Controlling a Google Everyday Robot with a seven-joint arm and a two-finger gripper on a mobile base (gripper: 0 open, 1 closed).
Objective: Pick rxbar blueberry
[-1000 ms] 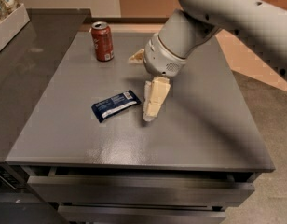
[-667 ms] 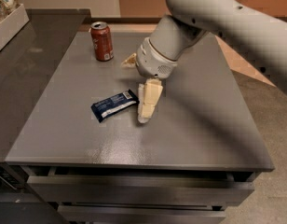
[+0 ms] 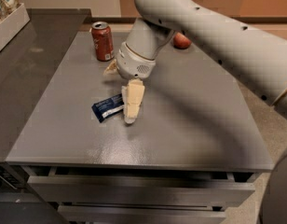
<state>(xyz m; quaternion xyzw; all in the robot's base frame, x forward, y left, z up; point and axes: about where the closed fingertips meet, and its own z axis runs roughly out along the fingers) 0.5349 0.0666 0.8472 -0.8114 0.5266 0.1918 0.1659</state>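
Note:
The rxbar blueberry (image 3: 107, 108) is a flat dark blue bar with a white label patch. It lies on the grey table (image 3: 190, 125), left of the middle. My gripper (image 3: 119, 95) hangs from the big white arm just above and to the right of the bar. It is open. The near cream finger (image 3: 133, 101) points down and its tip reaches the table at the bar's right end, covering that end. The far finger (image 3: 111, 68) sticks out behind, toward the soda can. Nothing is held.
A red soda can (image 3: 103, 41) stands at the table's back left. A red apple (image 3: 181, 41) sits at the back, partly hidden by the arm. A white bin with packets (image 3: 8, 17) stands on the dark counter to the left. Drawers run below the table's front edge.
The arm and gripper have moved left toward the bar. The near finger, which stood just right of the bar, now overlaps its right end. The bar has not moved.

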